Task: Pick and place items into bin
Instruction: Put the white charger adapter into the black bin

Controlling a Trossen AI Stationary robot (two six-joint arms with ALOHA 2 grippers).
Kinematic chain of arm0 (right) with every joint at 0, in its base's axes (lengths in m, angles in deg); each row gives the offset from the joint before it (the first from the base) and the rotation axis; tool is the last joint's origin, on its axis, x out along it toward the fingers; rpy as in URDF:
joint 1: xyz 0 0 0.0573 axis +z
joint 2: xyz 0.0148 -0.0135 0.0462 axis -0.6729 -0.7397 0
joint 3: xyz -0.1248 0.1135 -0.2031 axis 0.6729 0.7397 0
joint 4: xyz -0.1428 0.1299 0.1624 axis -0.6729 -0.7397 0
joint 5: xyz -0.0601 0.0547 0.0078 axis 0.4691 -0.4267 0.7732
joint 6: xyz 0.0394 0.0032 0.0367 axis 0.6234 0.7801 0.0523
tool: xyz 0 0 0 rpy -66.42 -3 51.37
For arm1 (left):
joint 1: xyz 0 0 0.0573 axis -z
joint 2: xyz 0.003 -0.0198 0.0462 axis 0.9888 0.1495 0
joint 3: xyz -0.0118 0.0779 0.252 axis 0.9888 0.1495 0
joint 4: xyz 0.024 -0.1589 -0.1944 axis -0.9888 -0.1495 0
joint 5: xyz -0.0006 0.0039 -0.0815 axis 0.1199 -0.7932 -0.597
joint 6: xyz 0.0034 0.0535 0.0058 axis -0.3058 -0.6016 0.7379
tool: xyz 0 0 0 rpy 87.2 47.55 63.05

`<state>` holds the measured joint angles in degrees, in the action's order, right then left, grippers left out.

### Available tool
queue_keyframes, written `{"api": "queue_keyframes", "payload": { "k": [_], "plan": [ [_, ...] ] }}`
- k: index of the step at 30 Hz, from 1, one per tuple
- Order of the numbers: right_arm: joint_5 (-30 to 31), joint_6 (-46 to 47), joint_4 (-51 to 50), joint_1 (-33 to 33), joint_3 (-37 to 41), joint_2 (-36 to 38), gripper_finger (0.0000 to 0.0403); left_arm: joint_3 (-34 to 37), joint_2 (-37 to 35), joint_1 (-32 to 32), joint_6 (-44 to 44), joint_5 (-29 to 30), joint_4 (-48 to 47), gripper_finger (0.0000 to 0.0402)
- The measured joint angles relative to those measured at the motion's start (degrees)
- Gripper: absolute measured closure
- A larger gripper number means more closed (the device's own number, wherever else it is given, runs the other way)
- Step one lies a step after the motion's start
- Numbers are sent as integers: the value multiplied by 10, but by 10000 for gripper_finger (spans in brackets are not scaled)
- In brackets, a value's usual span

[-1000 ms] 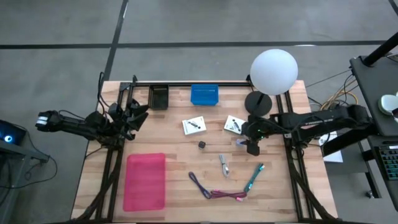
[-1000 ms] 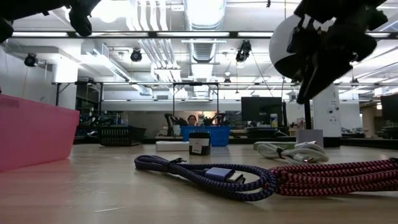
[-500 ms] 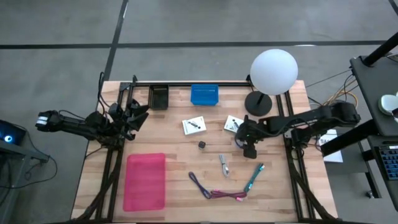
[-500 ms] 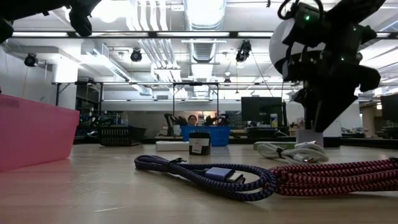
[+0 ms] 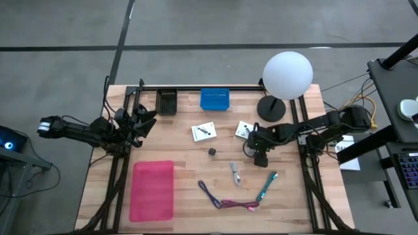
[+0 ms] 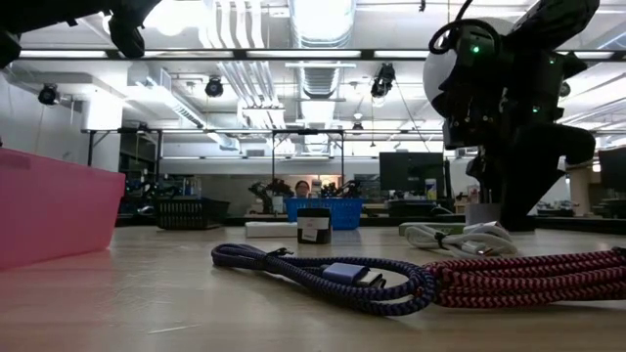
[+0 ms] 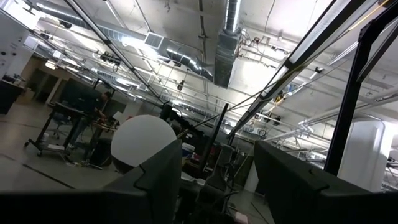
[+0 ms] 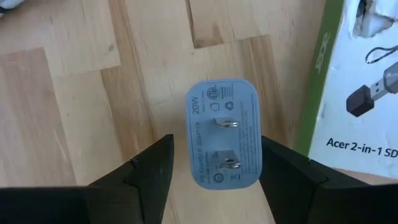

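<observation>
A small pale blue-grey plug adapter (image 8: 224, 134) lies flat on the wood with its two prongs up. My right gripper (image 8: 217, 174) is open and points down, with one finger on each side of the adapter and close to it. In the high view this gripper (image 5: 258, 154) covers the adapter, beside a white card (image 5: 245, 130). Another white card (image 5: 204, 131), the dark cube (image 5: 212, 151), the bundled grey-white cable, the bundled teal cable and the purple-pink cord (image 5: 228, 200) lie on the table. My left gripper (image 7: 217, 186) waits open, raised over the table's left edge (image 5: 134, 124).
A pink bin (image 5: 153, 189) sits at the near left. A blue basket (image 5: 214, 99) and a black box (image 5: 167, 102) stand at the far edge. The white globe lamp (image 5: 287, 75) stands just behind my right arm. Black frame rails run along both sides.
My right gripper has come down toward the table and shifted slightly left, ending low over the adapter with its fingers around it. The items on the table have stayed where they were.
</observation>
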<state>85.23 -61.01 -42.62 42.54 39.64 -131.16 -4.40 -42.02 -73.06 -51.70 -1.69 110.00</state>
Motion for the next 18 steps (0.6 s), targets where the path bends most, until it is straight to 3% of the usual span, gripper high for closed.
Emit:
{"api": "queue_keyframes", "payload": {
  "k": [12,18],
  "plan": [
    [0,-4,5,0,0,1,199,1,0,0,0,0,0,217],
    [2,-4,6,0,0,2,218,1,0,0,-1,0,0,217]
  ]
}}
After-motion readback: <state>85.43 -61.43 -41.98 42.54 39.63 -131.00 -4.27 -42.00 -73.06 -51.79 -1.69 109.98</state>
